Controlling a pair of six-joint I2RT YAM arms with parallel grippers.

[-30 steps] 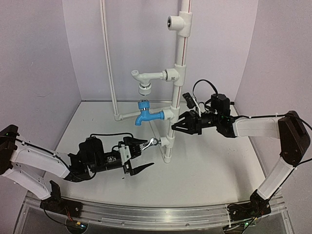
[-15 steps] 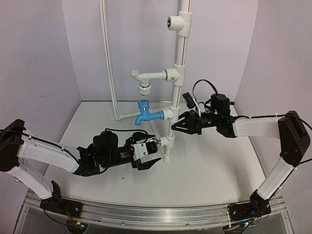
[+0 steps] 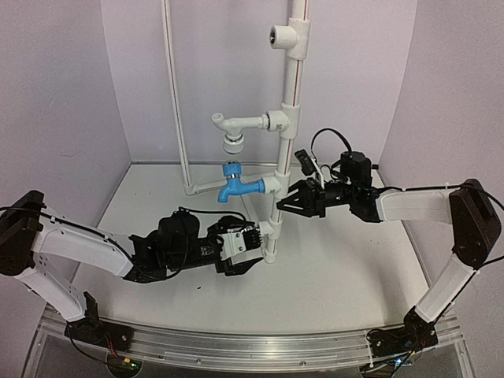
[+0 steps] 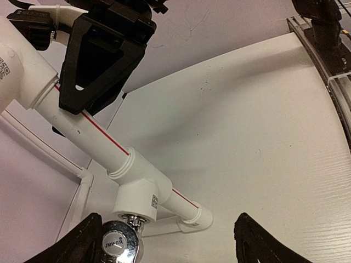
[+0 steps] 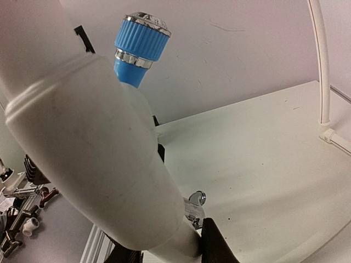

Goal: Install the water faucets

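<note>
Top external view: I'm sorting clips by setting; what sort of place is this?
Probably a lab test booth, not a real bathroom: plain lilac walls, a freestanding white pipe stand with a blue tap.

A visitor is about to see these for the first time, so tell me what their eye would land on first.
The tall white pipe rising mid-table draws the eye first, with a bright blue tap sticking out of it. The right arm's fingers clamp that pipe, while the left arm's fingers stand open either side of a shiny silver faucet at the lowest tee.
</note>
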